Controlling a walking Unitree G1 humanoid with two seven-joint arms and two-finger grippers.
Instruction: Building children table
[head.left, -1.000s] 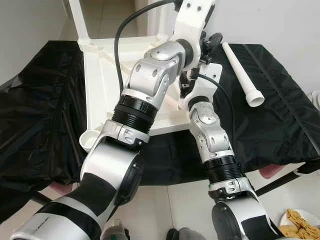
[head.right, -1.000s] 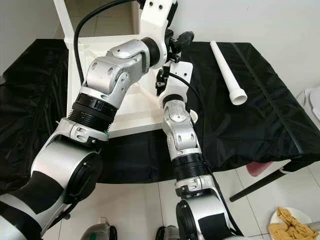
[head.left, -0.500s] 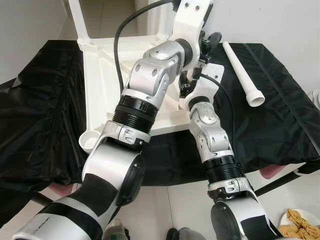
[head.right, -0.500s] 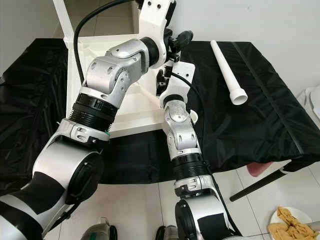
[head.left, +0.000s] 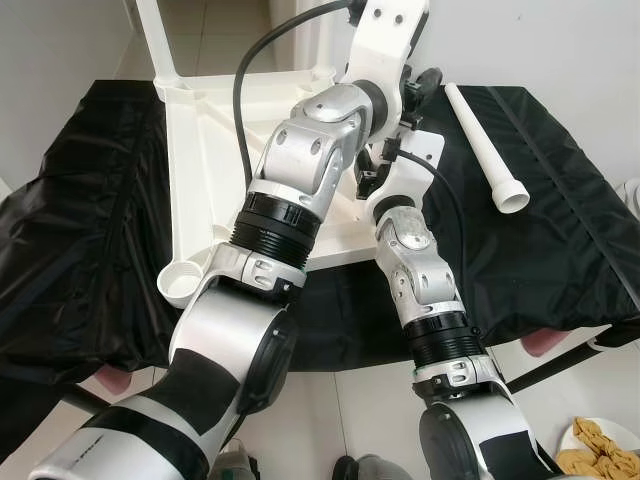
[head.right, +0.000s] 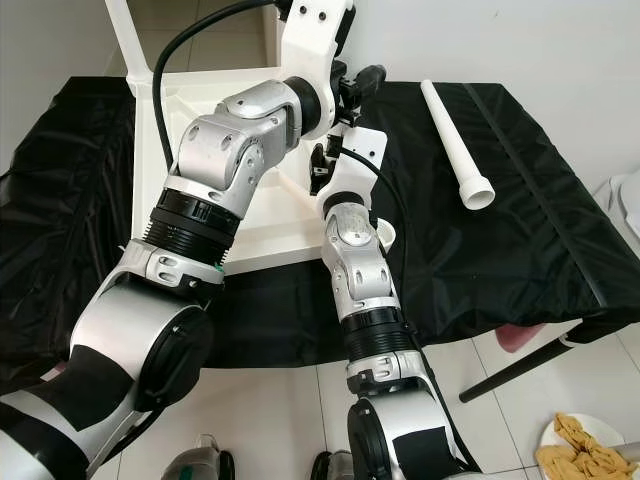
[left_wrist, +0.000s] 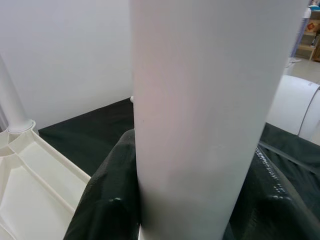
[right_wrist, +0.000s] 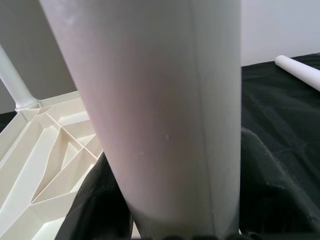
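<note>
Leg (left_wrist: 200, 110) between fingers (left_wrist: 105, 210) (both grippers)

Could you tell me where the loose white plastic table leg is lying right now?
In the eye views, the loose white plastic table leg lies on the black cloth, on the robot's right, apart from the upturned white tabletop.

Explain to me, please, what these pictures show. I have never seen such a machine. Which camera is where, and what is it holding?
This is a humanoid robot with two silver arms. The two wide pictures come from cameras in its head, looking down. On a black cloth lies a white children's tabletop, upside down, with two legs already standing at the far corners. A spare white leg lies loose. The two close pictures come from wrist cameras: each looks at a white leg between the fingers of the left gripper and the right gripper.
</note>
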